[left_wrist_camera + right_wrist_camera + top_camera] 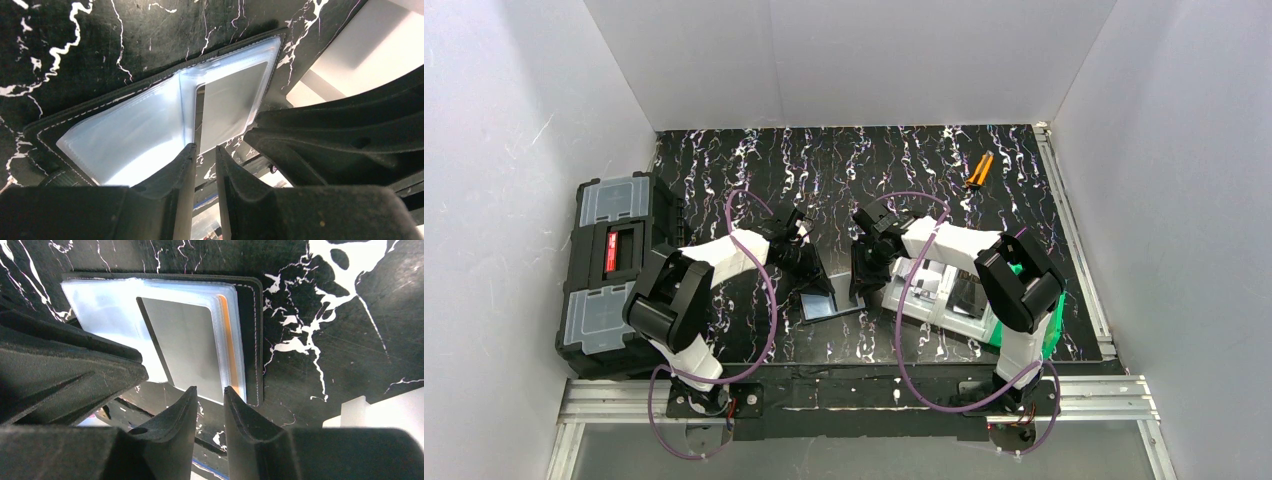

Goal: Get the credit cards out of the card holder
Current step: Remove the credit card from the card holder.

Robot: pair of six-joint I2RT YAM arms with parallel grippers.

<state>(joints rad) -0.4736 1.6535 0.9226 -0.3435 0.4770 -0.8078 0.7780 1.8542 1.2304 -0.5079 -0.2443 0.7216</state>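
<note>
- Desk [864,160] in black marble pattern with white veins, boxed in by plain white walls [854,60]; black toolbox [614,270] at the left edge.
- Opened card holder [829,300] near the desk's middle, between both arms, long axis running left to right, fold running near to far.
- Black stitched outside, glossy blue-grey pockets; pale silvery card [185,345] in one pocket, orange card [229,345] edge showing behind it.
- Slim gap between left jaws at the holder's edge, nothing seen clamped.
- Narrow gap between right jaws at the silvery card's corner; grip impossible to tell.
</note>
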